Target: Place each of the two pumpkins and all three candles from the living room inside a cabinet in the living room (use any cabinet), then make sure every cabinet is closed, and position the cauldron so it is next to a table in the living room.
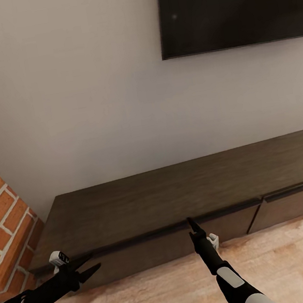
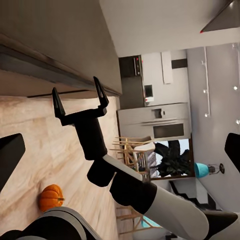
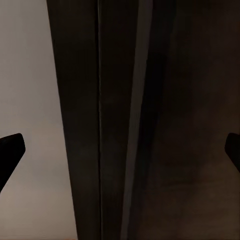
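at the far left of the head view a red brick wall point(image 1: 2, 214) meets the pale plaster wall; the left gripper point(image 1: 92, 270) hangs low just in front of the left end of the cabinet point(image 1: 177, 191), its two black fingers spread apart with nothing between them; the long dark-brown cabinet runs along the wall from the brick corner to the right edge, its flat drawer fronts all flush and shut, its top bare; near the middle the right gripper point(image 1: 191, 222) points up at the narrow shadowed gap under the cabinet's top edge, above the first drawer front point(image 1: 153, 256); its fingers look spread, as the left wrist view shows them as a wide fork point(image 2: 80, 97) close to the cabinet edge point(image 2: 50, 65), empty; a black wall-mounted television point(image 1: 231, 4) fills the upper right; pale wood floor point(image 1: 295, 256) lies before the unit; in the left wrist view one orange pumpkin point(image 2: 51, 197) sits on the floor behind the robot, well apart from the cabinet, with a kitchen and wooden chairs point(image 2: 132, 150) beyond; the right wrist view looks closely at the cabinet's dark edge point(image 3: 120, 125), its fingertips point(image 3: 10, 150) wide at either side.
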You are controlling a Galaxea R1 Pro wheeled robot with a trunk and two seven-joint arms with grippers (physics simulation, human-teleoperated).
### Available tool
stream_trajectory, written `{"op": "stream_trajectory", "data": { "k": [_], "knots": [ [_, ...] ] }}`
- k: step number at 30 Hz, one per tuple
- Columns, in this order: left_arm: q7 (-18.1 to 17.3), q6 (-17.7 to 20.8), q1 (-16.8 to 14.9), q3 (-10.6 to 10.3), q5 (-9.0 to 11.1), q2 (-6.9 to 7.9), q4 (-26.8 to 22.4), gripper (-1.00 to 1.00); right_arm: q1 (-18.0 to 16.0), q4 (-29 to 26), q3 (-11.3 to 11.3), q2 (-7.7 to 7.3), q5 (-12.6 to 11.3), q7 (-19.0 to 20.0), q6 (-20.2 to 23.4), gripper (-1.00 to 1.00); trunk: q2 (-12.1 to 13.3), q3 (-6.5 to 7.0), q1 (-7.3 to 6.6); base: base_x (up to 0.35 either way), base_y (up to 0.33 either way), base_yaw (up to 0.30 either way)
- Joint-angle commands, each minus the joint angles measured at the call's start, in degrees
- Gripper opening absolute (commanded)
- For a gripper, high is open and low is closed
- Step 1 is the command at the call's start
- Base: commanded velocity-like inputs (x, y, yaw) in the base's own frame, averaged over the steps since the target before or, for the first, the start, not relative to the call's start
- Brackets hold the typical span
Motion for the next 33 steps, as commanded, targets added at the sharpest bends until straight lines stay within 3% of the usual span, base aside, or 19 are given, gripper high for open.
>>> {"op": "stream_trajectory", "data": {
  "k": [1,20,21,33],
  "knots": [
    [0.00,0.00,0.00,0.00,0.00,0.00,0.00,1.00,0.00,-0.01,0.00,0.00,0.01,0.00,0.00,1.00,0.00,0.00,0.00,0.011,0.000,0.000],
    [-0.02,-0.02,0.00,0.00,0.01,0.00,0.00,1.00,0.01,0.01,0.00,0.00,0.00,-0.06,0.10,1.00,0.00,0.00,0.00,0.001,0.000,0.000],
    [-0.01,0.00,0.00,0.00,0.01,0.02,0.00,1.00,0.01,0.02,0.00,0.00,0.01,-0.05,0.09,-1.00,0.00,0.00,0.00,0.000,0.000,0.000],
    [0.00,-0.03,0.00,0.00,0.01,0.00,0.00,1.00,-0.01,0.01,0.00,0.00,0.02,-0.08,0.17,-1.00,0.00,0.00,0.00,0.000,0.000,0.000]
  ]
}}
